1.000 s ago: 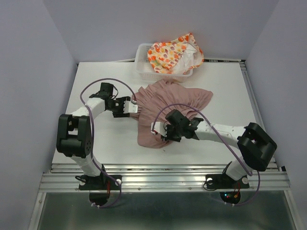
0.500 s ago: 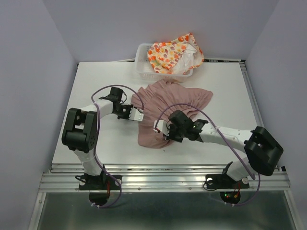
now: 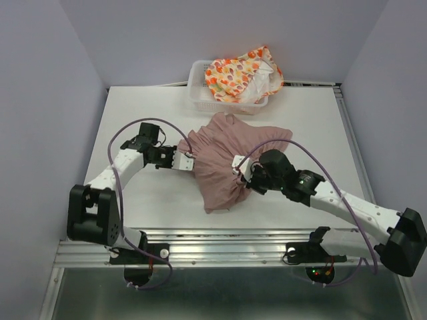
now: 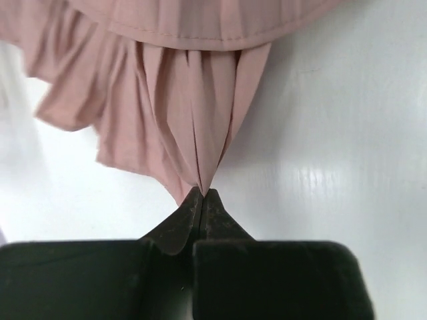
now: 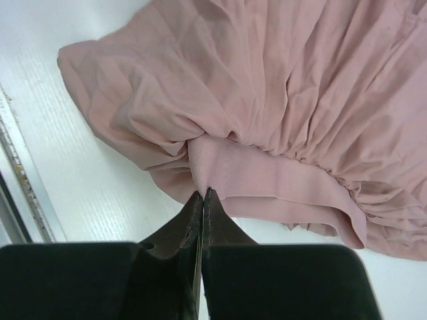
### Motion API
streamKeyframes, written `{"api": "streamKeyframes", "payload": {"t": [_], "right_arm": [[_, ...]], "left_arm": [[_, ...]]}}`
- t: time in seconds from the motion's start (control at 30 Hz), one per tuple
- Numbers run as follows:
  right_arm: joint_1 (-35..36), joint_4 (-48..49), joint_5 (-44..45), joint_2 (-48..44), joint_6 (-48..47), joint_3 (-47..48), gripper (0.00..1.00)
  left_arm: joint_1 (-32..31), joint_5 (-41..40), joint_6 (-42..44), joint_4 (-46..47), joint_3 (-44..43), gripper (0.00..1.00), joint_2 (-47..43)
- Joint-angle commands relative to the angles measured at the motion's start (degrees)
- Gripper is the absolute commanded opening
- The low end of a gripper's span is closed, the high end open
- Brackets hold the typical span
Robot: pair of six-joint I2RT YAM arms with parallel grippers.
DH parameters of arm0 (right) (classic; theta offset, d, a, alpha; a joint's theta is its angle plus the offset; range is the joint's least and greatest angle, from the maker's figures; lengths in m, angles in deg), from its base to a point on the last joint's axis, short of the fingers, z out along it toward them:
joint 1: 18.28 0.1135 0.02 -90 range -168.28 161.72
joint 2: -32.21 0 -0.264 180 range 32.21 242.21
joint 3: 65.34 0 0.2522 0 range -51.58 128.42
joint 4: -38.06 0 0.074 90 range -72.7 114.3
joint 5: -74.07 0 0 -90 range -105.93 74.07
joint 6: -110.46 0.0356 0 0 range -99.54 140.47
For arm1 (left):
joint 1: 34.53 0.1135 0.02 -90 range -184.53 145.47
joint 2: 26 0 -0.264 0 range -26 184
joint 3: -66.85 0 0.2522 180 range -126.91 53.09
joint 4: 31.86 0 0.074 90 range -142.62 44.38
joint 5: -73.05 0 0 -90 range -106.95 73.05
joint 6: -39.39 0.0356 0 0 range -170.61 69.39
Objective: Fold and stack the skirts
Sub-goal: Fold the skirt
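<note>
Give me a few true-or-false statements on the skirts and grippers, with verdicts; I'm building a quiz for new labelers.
1. The left gripper is shut on the pink skirt. True.
2. The right gripper hangs open above the table. False: it is shut on the pink skirt as well.
3. The printed skirt sits in the basket. True.
4. The pink skirt is folded on top of the printed skirt. False: it lies unfolded on the table.

Pink skirt [image 3: 227,157] on table [image 3: 303,110]; printed skirt [image 3: 233,75] in white basket [image 3: 195,85]
</note>
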Motion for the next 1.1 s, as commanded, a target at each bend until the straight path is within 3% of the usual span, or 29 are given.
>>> {"api": "streamKeyframes", "payload": {"t": [0.0, 0.13, 0.37, 0.6, 0.7, 0.83, 0.97, 1.07], "right_arm": [[0.02, -3.92, -2.03, -3.2, 2.68, 0.17, 0.01], [0.02, -7.43, -5.88, -6.71, 5.22, 0.95, 0.01], [0.02, -9.37, -5.2, -14.0, 10.67, 1.39, 0.01], [-4.01, -8.67, -2.12, -14.11, 13.93, 2.98, 0.01], [-12.26, -8.76, -7.03, -12.35, 13.23, 3.24, 0.01], [-30.86, -9.02, -20.97, -5.0, 11.82, 5.95, 0.01], [-38.98, -11.21, -31.18, 3.27, 9.11, 9.21, 0.01], [-39.53, -11.57, -32.88, 6.54, 7.87, 7.91, 0.01]], "left_arm": [[1.03, 3.3, -1.74, -7.81, 2.79, 0.0, -10.6], [1.03, 4.18, -3.49, -11.14, 5.53, 0.0, -19.21], [1.9, 8.21, -9.99, -14.5, 2.28, 0.0, -24.32], [2.52, 11.47, -19.13, -11.6, -9.91, 0.0, -17.48], [2.52, 12.0, -24.3, -7.65, -15.1, 0.0, -13.09], [2.08, 12.79, -27.91, -7.81, -24.23, 0.0, -3.18], [0.86, 12.27, -32.39, -7.39, -33.13, 0.0, 4.39], [-1.86, 9.64, -35.3, -5.62, -37.97, 0.0, 9.75]]}}
